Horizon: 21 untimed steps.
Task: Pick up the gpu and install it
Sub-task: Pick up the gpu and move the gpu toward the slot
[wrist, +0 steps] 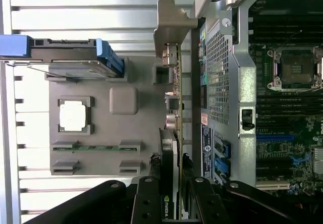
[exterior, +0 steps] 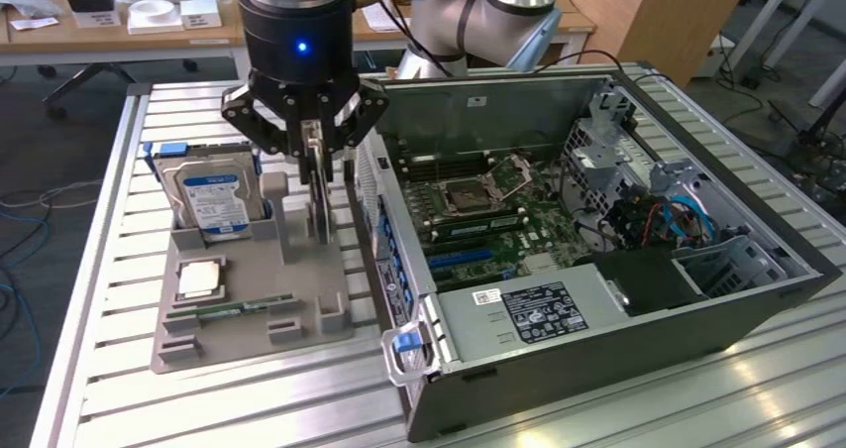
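Exterior view, left of the claw: hard drive [exterior: 212,195] upright in the grey holder [exterior: 252,334], with a processor chip [exterior: 198,280] and RAM stick [exterior: 245,307] lying flat in it. Claw [exterior: 315,156] clenched on the gpu [exterior: 320,205], which stands on edge directly beneath it at the holder; lifted or seated, cannot tell. Right of the claw, just beside it: open computer case [exterior: 595,220] on the slatted table [exterior: 106,369]. Wrist view adds the fingers [wrist: 146,199] flanking the card edge-on, and the silver bracket [wrist: 170,27] at the end far from the claw.
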Each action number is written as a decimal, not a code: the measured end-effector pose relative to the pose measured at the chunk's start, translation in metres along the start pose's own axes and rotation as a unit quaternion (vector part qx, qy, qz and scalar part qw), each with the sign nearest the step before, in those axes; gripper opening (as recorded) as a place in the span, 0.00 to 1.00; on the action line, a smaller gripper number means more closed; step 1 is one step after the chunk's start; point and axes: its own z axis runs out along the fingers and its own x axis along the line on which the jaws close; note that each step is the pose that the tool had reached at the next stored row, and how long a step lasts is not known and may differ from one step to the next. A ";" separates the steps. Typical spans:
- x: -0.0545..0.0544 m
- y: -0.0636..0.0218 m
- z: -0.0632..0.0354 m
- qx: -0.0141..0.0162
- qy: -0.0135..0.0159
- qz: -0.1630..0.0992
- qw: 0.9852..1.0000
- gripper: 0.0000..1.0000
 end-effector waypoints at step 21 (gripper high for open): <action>0.000 0.0010 -0.0212 0.000 0.000 0.000 1.000 0.27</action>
